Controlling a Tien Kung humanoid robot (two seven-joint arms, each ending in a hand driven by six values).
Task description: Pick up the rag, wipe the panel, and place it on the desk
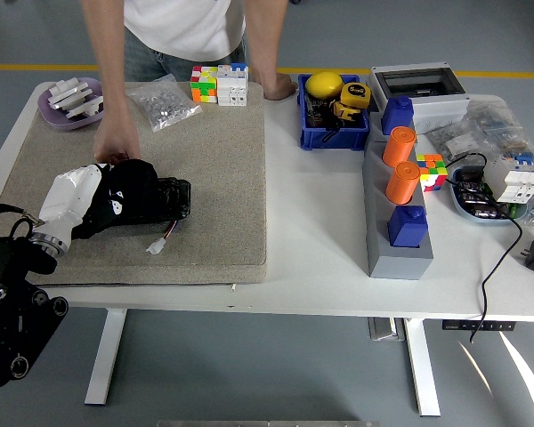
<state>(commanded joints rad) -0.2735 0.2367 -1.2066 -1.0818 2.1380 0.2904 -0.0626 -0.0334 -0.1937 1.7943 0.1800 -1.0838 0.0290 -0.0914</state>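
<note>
Lying on the mat (214,169) at the table's (320,258) left, panel (165,199) running left to right along its long axis, right end pointing toward the table's middle, white plug (157,245) trailing off its near side. Sitting over the panel's left part, black rag (129,194) bunched under the left hand (116,197), covering that end. Reaching in from the near left, white forearm (64,206) angling up to the rag. Pressing down onto rag and panel, hand draped in black cloth; fingers impossible to make out, so grip cannot be told. Touching the panel's far edge just beyond the rag, person's hand (117,142).
</note>
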